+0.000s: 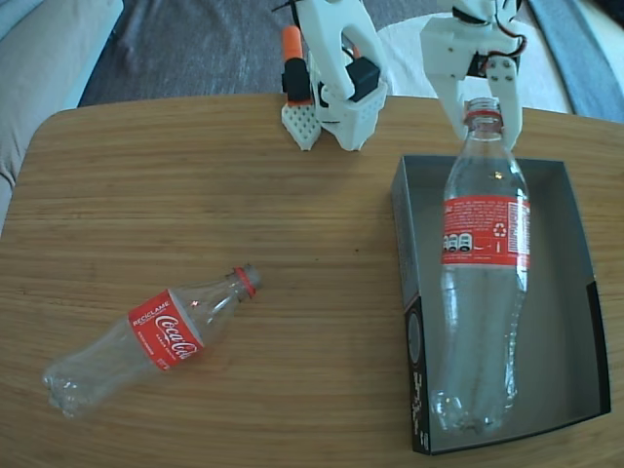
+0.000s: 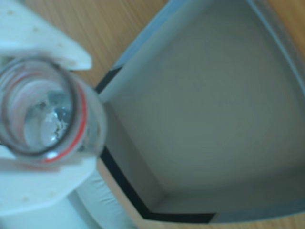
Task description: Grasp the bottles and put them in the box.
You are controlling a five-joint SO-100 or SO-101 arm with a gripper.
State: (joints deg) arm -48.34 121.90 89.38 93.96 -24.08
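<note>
Gripping one bottle [image 1: 485,292] by its neck, the end effector [image 1: 484,115] lowers it lengthwise into the box [image 1: 575,292]; release is judged next, then retrieval of the second bottle [image 1: 146,341] lying on the desk [image 1: 292,244], well apart.

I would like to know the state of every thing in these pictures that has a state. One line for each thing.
Gripper: shut on the neck of the bottle over the box.
Bottle over the box: uncapped, empty, held up by its neck, not yet lying in the box.
Bottle on the table: uncapped, empty, lying on its side, untouched.
Box: open on top, still empty.
</note>
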